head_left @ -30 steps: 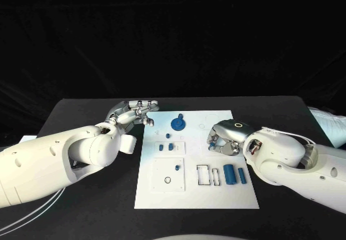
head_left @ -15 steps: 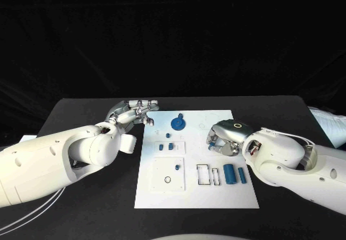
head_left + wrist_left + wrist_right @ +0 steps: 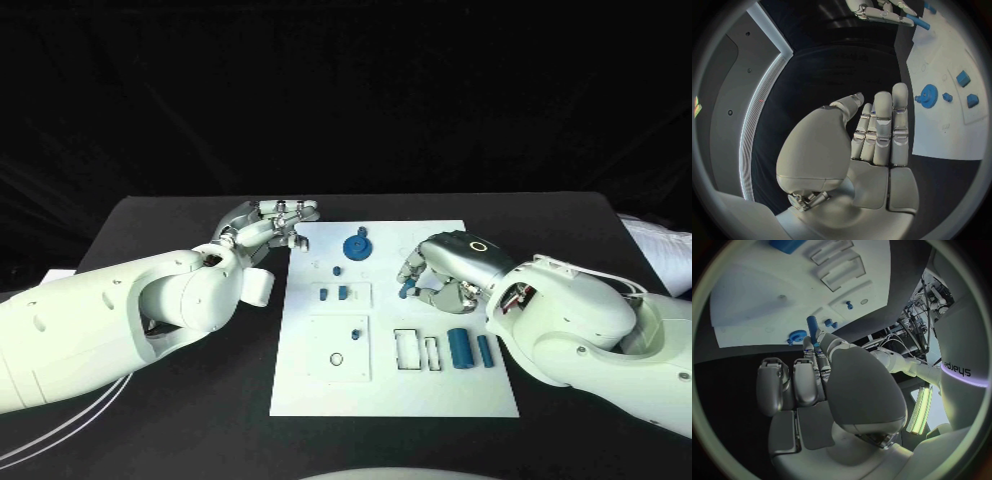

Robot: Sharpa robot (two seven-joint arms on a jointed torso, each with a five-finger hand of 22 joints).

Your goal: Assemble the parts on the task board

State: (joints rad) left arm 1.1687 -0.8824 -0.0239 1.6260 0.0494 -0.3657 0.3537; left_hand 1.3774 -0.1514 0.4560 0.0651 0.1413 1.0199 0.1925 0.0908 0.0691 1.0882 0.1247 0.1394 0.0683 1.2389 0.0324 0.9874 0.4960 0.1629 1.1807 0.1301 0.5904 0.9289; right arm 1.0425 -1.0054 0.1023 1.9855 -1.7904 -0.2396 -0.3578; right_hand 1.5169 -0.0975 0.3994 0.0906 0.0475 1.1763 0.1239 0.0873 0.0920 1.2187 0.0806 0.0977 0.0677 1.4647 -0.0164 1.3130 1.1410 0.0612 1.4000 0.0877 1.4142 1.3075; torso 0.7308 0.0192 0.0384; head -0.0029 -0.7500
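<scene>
The white task board [image 3: 389, 385] lies mid-table. On it are a blue gear [image 3: 356, 245], two small blue blocks [image 3: 332, 294] and two blue cylinders [image 3: 470, 349] beside empty rectangular slots [image 3: 418, 350]. My right hand [image 3: 440, 275] hovers over the board's right side and pinches a short blue peg [image 3: 812, 324] in its fingertips; the left wrist view shows that peg [image 3: 917, 21] too. My left hand [image 3: 274, 222] is off the board's far left corner, over the black table, with its fingers [image 3: 882, 125] straight, side by side and empty.
A raised square plate with a hole [image 3: 338, 350] sits on the board's near left part. A small blue peg [image 3: 336, 270] stands below the gear. Black table [image 3: 173, 420] surrounds the board.
My right hand has shifted slightly left over the board and turned at the wrist, still with the peg. The left hand has not moved.
</scene>
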